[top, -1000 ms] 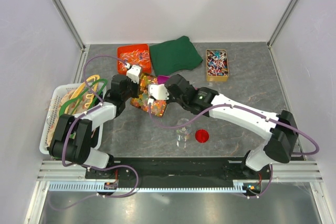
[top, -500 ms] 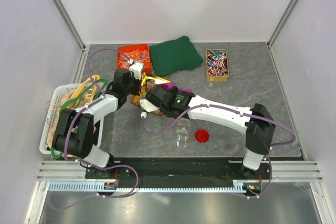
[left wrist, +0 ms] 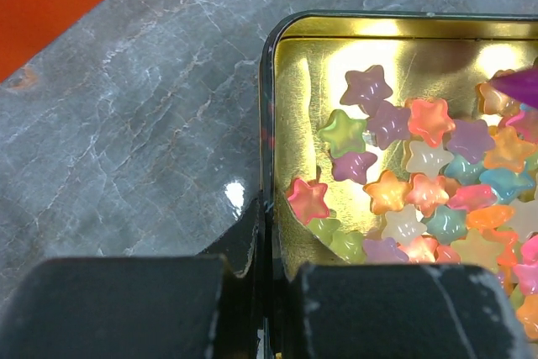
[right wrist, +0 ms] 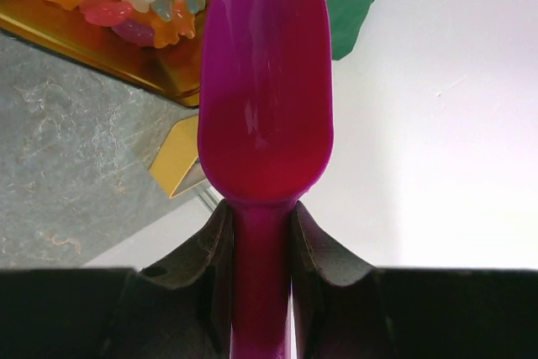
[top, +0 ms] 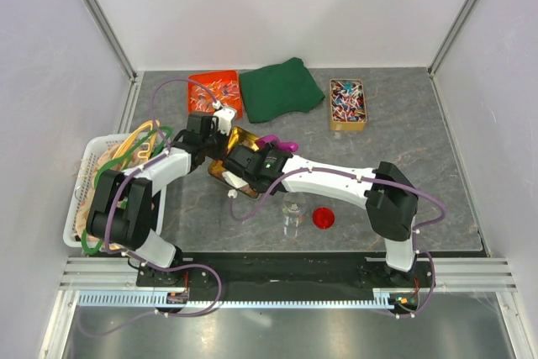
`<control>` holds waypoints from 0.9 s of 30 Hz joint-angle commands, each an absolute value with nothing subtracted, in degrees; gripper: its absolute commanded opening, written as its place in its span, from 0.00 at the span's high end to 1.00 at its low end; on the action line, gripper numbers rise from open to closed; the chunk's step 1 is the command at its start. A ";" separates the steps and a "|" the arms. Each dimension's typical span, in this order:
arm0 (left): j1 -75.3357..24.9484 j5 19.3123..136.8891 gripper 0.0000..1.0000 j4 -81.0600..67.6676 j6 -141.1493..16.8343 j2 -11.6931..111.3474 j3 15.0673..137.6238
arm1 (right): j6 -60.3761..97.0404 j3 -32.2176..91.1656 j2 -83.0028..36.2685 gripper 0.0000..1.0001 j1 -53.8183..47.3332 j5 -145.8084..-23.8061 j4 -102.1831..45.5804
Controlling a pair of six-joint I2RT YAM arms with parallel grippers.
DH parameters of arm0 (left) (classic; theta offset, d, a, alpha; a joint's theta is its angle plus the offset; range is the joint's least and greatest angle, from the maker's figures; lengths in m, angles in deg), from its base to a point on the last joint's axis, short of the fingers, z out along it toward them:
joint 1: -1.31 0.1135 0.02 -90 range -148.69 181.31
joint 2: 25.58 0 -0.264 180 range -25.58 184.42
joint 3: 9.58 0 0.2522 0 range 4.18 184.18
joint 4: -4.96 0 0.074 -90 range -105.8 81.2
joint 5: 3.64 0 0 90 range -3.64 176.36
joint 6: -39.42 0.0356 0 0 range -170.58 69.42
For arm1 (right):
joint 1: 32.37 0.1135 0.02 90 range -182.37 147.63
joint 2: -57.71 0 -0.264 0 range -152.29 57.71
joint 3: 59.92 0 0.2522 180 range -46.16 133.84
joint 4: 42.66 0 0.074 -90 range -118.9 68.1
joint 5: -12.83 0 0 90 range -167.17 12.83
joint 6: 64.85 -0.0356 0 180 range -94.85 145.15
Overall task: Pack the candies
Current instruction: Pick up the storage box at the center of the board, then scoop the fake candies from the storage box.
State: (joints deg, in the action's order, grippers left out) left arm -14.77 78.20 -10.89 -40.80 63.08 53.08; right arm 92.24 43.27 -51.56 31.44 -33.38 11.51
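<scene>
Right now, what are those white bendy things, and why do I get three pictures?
They are two robot arms bolted to a table. One picture looks down from above; the other two come from little cameras on each wrist. The left arm has its jaws shut on the rim of a gold tin holding star candies. The right arm grips a purple scoop. Also there: a green cloth, an orange tray, a small clear jar and a red lid.
</scene>
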 commanded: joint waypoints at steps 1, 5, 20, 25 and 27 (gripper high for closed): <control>-15.22 74.23 0.98 -10.47 -40.21 59.15 55.24 | 95.45 44.99 -52.32 1.00 30.74 -31.02 11.62; -15.31 73.44 0.98 -10.64 -40.21 58.62 55.06 | 96.69 43.23 -52.76 1.00 30.65 -31.37 12.15; -16.18 73.09 0.98 -11.26 -39.68 57.65 54.71 | 95.64 46.91 -55.66 1.00 29.68 -42.51 23.30; -16.27 72.83 0.98 -11.26 -40.03 57.92 54.80 | 95.02 49.55 -55.84 1.00 29.33 -47.63 27.70; -16.27 73.09 0.98 -11.17 -40.03 58.00 54.63 | 93.97 52.00 -56.71 1.00 28.72 -51.23 30.15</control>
State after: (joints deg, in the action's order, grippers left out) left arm -15.84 77.46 -16.46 -38.98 61.29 52.88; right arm 95.36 48.14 -54.60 30.00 -42.82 21.84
